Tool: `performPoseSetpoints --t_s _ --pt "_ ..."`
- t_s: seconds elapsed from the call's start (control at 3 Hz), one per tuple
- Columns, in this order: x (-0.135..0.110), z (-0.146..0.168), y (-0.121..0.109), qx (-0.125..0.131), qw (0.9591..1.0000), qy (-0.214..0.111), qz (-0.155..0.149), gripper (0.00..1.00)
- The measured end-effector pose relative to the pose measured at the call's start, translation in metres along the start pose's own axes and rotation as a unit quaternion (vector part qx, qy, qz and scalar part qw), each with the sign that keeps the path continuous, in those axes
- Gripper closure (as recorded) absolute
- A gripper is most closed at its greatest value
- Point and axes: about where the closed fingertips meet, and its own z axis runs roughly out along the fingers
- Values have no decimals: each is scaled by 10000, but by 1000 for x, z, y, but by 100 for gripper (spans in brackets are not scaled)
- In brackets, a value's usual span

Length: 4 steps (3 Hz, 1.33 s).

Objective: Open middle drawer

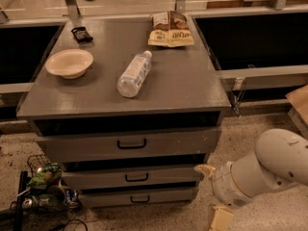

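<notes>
The grey cabinet has three stacked drawers. The middle drawer has a flat grey front with a small black pull handle at its centre, and its front sits about level with the fronts above and below. My gripper is at the lower right, just off the right end of the middle and bottom drawers. One cream fingertip is beside the middle drawer's right corner and the other is lower, near the floor. The fingers are spread apart and hold nothing.
On the cabinet top lie a cream bowl, a clear plastic bottle on its side, a snack bag and a small dark packet. A wire basket of items and cables sit on the floor at left. Black bins flank the cabinet.
</notes>
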Motion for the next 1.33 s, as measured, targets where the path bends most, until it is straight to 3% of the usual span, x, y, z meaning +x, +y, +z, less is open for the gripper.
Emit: performPoseSetpoints --t_s 0.67,1.0,1.33 --pt "-32 27 -27 616 9948 -792 154 0" --pt "-34 28 -30 673 9942 -827 158 0" --pt "-21 30 -30 669 9922 -988 351 0"
